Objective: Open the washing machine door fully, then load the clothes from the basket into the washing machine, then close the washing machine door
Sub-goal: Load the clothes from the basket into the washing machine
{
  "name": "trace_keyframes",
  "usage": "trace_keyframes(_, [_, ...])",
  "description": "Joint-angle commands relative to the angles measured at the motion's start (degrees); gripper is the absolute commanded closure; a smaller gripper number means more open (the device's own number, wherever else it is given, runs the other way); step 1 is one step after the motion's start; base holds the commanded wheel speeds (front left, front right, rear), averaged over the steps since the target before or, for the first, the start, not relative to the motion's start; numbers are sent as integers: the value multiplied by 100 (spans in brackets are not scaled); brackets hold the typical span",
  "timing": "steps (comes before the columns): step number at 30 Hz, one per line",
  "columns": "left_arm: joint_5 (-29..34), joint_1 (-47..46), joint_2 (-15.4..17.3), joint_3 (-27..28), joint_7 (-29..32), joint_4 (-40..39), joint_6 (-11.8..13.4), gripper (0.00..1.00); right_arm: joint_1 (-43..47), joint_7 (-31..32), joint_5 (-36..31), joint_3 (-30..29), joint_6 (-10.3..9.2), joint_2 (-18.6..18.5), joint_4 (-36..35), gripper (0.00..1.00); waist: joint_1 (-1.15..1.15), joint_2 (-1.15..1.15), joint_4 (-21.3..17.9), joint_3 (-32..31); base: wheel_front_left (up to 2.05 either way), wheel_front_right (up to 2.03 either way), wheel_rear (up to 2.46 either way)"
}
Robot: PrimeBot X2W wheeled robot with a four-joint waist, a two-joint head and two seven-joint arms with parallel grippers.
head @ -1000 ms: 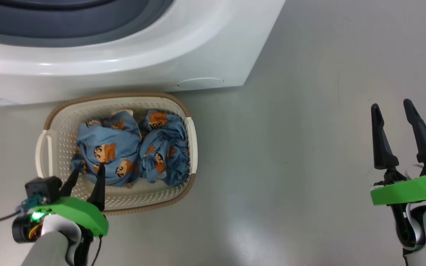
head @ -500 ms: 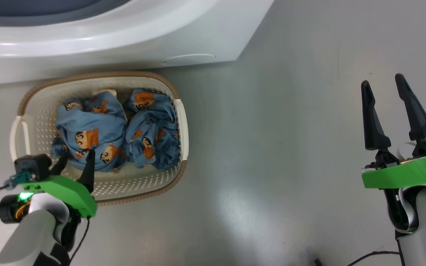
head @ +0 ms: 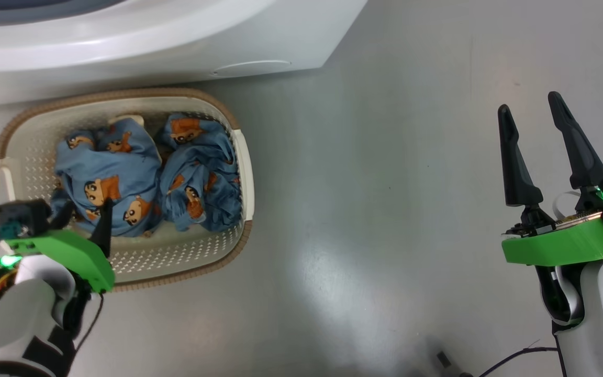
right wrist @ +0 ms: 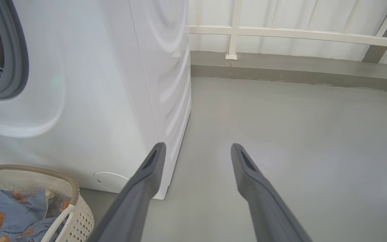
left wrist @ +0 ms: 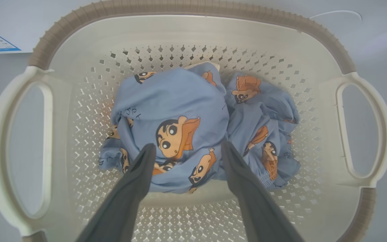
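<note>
Grey floor (head: 359, 209) beside the washing machine (head: 176, 47) carries the basket (head: 123, 93), both clothes (head: 197, 173) inside; my head view has shifted and my left gripper (left wrist: 187, 146) has moved down, still apart astride the left garment (left wrist: 173, 107), grasp pending, right gripper (head: 529, 102) apart, idle.

- Before me lies a smooth grey floor (head: 385, 157), with a soft pale sheen (head: 343, 277) of light on it.
- Farther off I see a pale ribbed wall (right wrist: 281, 13).
- A white rail (right wrist: 314, 34) crosses it, on a white post (right wrist: 235, 20).
- A grey kerb (right wrist: 281, 69) runs along its foot.
- A dark beam (right wrist: 380, 37) slants at the right.
</note>
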Motion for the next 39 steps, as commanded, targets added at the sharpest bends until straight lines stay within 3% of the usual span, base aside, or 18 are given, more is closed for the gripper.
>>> trace_keyframes(1, [-76,-80,303,61,-37,34,-13,0,29,-28,-25,157,12,16,-172,0,0,0,-48,68,0,0,0])
trace_keyframes(32, [-620,-1077,739,-934,-37,606,-13,0,-155,-28,-86,381,12,105,-412,0,0,0,-408,702,0,0,0])
trace_keyframes(35, [-897,-1205,711,-1302,-8,795,-13,0,-205,-28,-123,422,12,106,-450,0,0,0,-464,773,0,0,0])
trace_keyframes(36, [-977,-1210,709,-1378,22,812,-13,62,-206,-28,-137,430,12,107,-454,0,0,0,-469,766,0,0,0])
trace_keyframes(39, [-1110,-1197,694,-1483,44,813,-13,100,-207,-28,-146,424,12,103,-452,0,0,0,-463,740,0,0,0])
